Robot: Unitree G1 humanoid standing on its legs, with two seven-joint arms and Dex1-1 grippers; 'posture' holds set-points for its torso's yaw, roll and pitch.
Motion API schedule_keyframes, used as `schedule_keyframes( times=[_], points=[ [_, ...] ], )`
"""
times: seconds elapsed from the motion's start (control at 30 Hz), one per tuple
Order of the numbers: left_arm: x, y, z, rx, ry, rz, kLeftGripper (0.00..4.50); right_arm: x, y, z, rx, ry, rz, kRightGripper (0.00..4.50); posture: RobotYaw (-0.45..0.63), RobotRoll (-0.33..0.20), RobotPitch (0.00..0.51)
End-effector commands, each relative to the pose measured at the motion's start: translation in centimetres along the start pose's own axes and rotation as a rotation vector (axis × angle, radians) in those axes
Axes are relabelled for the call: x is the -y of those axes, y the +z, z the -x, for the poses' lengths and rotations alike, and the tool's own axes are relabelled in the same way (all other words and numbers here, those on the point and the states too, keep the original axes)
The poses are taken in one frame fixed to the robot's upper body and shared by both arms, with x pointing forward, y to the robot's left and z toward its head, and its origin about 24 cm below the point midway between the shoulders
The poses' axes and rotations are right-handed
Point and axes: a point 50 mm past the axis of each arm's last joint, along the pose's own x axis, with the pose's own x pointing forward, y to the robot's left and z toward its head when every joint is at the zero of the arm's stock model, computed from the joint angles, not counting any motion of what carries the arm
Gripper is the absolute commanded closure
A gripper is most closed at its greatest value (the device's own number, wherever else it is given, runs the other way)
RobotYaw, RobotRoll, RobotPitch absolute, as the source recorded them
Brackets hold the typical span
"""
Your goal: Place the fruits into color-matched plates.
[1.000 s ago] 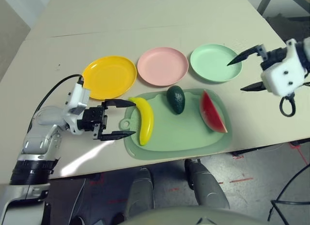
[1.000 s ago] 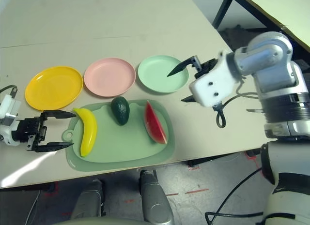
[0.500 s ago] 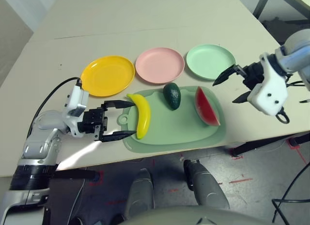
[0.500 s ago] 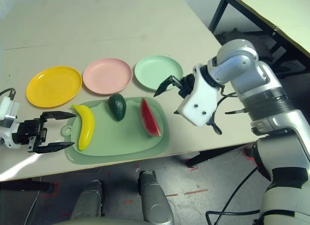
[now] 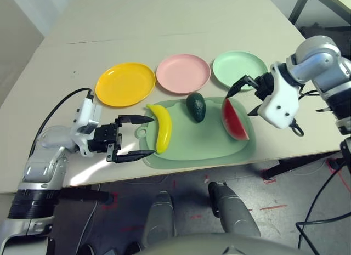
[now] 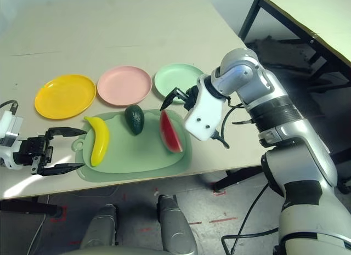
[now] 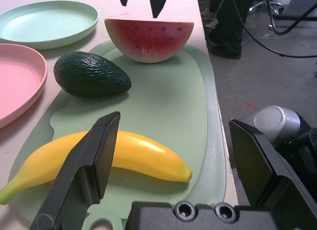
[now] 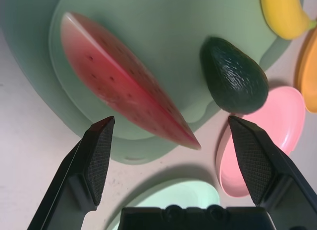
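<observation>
Three fruits lie on a pale green cutting mat (image 5: 197, 145): a yellow banana (image 5: 162, 129) on the left, a dark green avocado (image 5: 196, 106) in the middle, and a red watermelon wedge (image 5: 234, 119) on the right. Behind the mat stand the yellow plate (image 5: 125, 84), pink plate (image 5: 182, 73) and mint green plate (image 5: 239, 66), all bare. My left gripper (image 5: 151, 135) is open beside the mat's left edge, with the banana (image 7: 114, 156) just ahead of its fingers. My right gripper (image 5: 239, 103) hovers open above the watermelon (image 8: 124, 101), close to its far end.
The mat reaches near the table's front edge (image 5: 230, 167). A black cable (image 5: 57, 104) loops from my left wrist across the table. Bare tabletop (image 5: 164, 30) stretches behind the plates. Beyond the right side of the table is floor, with another table's legs (image 5: 299, 3).
My right arm has swung from over the mint green plate leftward and down to the watermelon. The left gripper has hardly moved. The camera shifted slightly.
</observation>
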Motion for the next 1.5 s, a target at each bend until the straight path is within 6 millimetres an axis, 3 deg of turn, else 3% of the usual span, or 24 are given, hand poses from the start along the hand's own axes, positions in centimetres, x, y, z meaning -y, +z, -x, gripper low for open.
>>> schedule_keyframes(
  times=[0.03, 0.43, 0.8, 0.9, 1.13, 1.5],
  points=[
    [0.0, -0.3, 0.1, -0.017, 0.001, 0.008, 0.03, -0.2, 0.3, -1.2, 0.030, 0.041, 0.018, 0.00, -0.05, 0.000, 0.171],
    [0.5, -0.5, 0.6, -0.042, 0.009, 0.004, 0.03, -0.8, -0.7, -4.1, 0.037, 0.094, 0.005, 0.00, -0.03, 0.000, 0.186],
    [0.3, -0.1, 0.2, -0.034, 0.010, -0.047, 0.03, -1.5, -0.6, -5.0, 0.053, 0.117, -0.070, 0.00, -0.02, 0.000, 0.196],
    [0.2, 0.0, 0.1, -0.032, 0.008, -0.053, 0.00, -1.6, -0.6, -4.9, 0.044, 0.116, -0.102, 0.47, -0.02, 0.000, 0.196],
    [-0.1, 0.1, 0.0, -0.040, -0.006, -0.071, 0.00, -1.8, -0.4, -4.8, 0.039, 0.122, -0.179, 2.81, -0.05, 0.000, 0.195],
    [-0.6, -0.1, -0.3, -0.040, -0.023, -0.078, 0.00, -1.8, -0.2, -3.7, 0.034, 0.108, -0.270, 3.00, -0.06, 0.000, 0.187]
  ],
)
